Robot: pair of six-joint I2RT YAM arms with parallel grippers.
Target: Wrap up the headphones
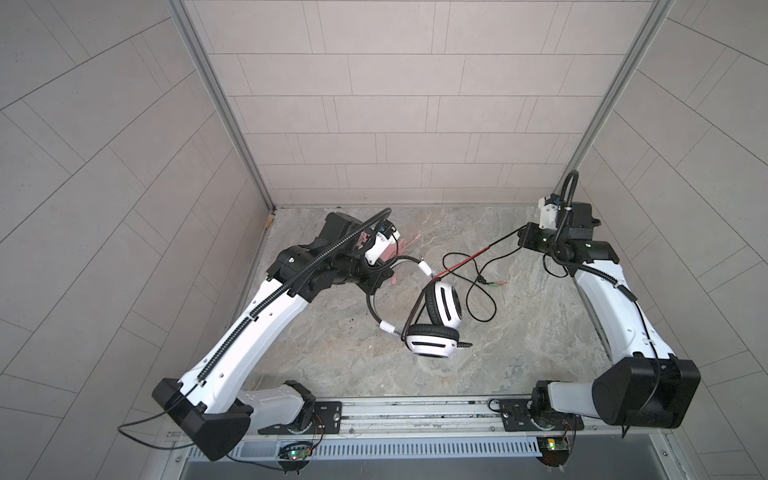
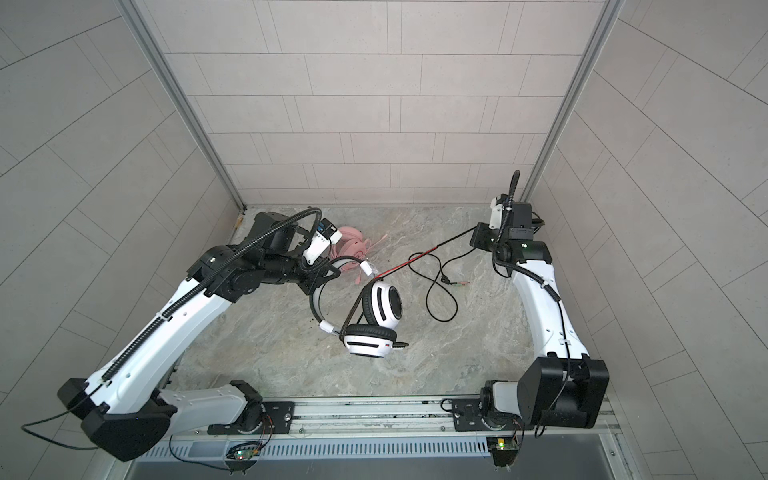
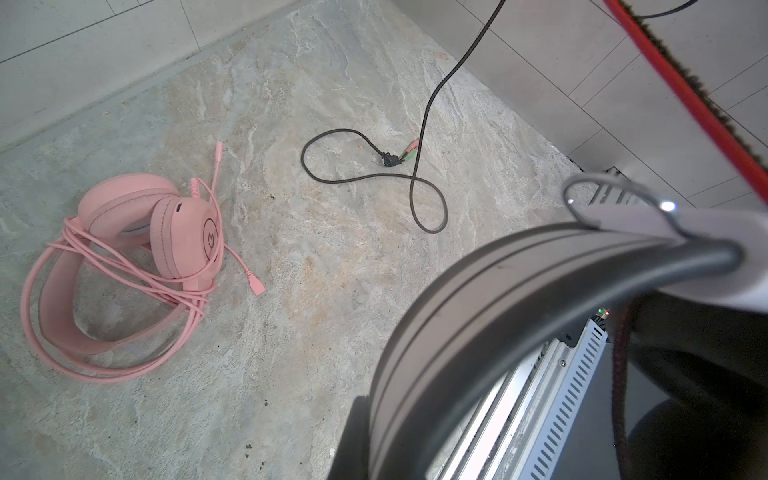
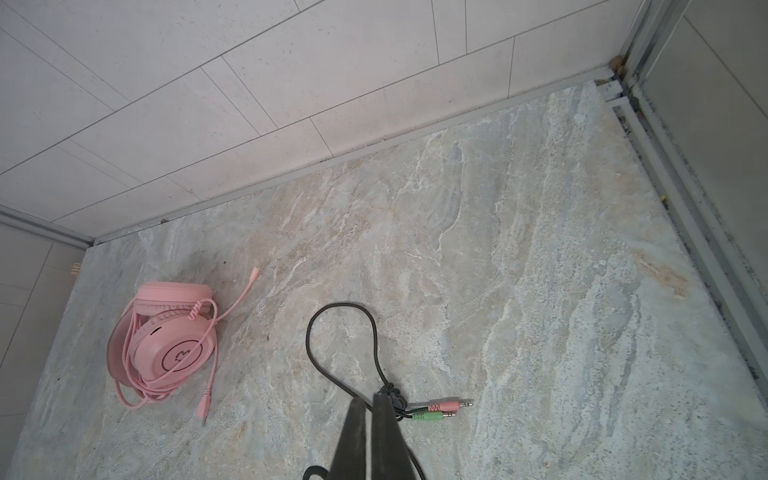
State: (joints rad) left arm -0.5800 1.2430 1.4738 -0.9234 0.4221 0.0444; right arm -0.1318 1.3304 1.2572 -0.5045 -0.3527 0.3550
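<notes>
Left gripper (image 1: 371, 286) is clamped on the white headset's (image 1: 444, 307) headband at mid-table (image 1: 332, 353), right gripper (image 4: 369, 399), well to its right, pinches its cable (image 3: 706, 111) taut, and the pink headset (image 3: 174, 237) lies wrapped just behind the left gripper.

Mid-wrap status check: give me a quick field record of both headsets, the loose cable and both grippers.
pink over-ear headset: on grey marbled tabletop, back left, pink cable coiled around it
white-and-black over-ear headset: centre, headband held by left gripper
black braided cable: taut from that headset to right gripper, remainder looped loose on tabletop
pink and green jack plugs: lying on tabletop
left gripper: shut on headband
right gripper: shut on black braided cable
</notes>
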